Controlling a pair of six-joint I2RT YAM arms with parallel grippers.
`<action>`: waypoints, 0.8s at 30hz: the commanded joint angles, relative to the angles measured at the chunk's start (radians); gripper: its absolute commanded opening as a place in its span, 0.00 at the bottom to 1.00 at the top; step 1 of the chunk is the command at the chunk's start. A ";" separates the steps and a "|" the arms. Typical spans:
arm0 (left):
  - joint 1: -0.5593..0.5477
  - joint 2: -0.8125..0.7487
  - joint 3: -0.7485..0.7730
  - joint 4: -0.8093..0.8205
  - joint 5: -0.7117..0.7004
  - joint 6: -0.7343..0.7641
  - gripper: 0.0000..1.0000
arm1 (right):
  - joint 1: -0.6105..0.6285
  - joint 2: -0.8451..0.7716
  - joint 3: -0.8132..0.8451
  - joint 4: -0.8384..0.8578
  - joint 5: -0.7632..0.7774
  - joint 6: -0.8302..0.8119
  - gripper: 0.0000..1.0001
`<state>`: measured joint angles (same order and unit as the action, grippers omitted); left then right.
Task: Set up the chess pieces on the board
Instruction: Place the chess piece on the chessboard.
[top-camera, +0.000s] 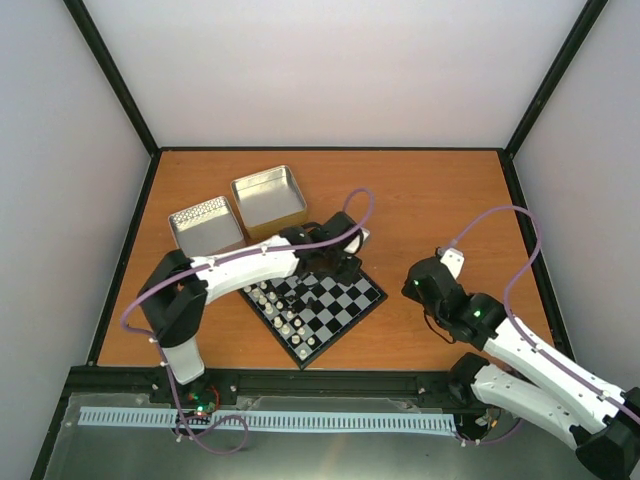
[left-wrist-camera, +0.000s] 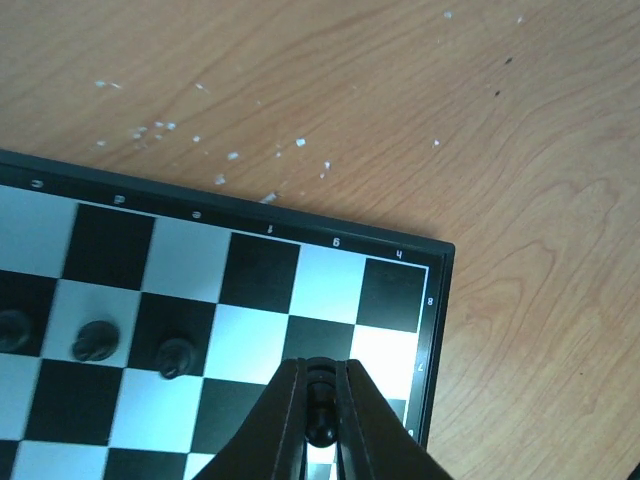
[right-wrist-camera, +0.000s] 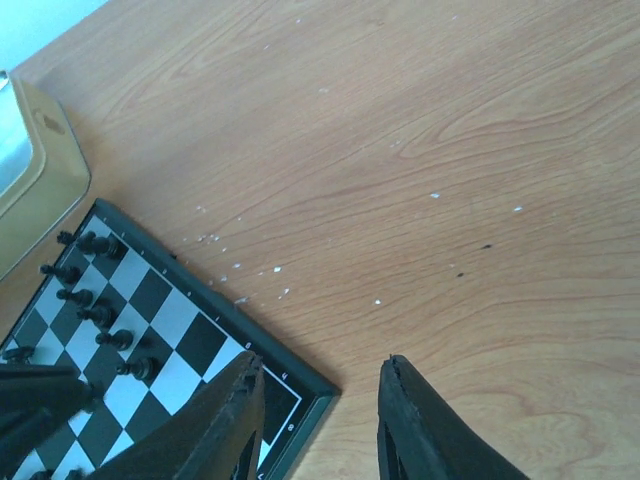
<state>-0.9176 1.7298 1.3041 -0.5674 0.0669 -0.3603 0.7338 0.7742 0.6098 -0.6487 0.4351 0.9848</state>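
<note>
Left wrist: the left hand (left-wrist-camera: 320, 378) clenches a black chess piece (left-wrist-camera: 320, 425) above the board (left-wrist-camera: 260, 272); the right hand (right-wrist-camera: 322, 378) stands released, empty.

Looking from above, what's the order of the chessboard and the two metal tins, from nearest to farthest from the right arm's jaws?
In the overhead view, from the right arm's jaws:
1. Chessboard, just to their left, mid-table.
2. Smooth-bottomed tin, farther left and toward the back.
3. Dimpled tin, farthest left, beside the smooth one.
</note>
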 joint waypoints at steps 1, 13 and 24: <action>-0.032 0.066 0.075 -0.035 -0.044 -0.055 0.02 | -0.007 -0.049 -0.015 -0.055 0.098 0.067 0.33; -0.031 0.176 0.083 -0.088 -0.053 -0.074 0.03 | -0.007 -0.049 -0.034 -0.048 0.087 0.072 0.36; -0.032 0.217 0.103 -0.111 -0.119 -0.060 0.06 | -0.007 -0.040 -0.031 -0.040 0.080 0.066 0.37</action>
<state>-0.9447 1.9285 1.3689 -0.6510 -0.0063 -0.4183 0.7338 0.7341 0.5858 -0.6930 0.4854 1.0370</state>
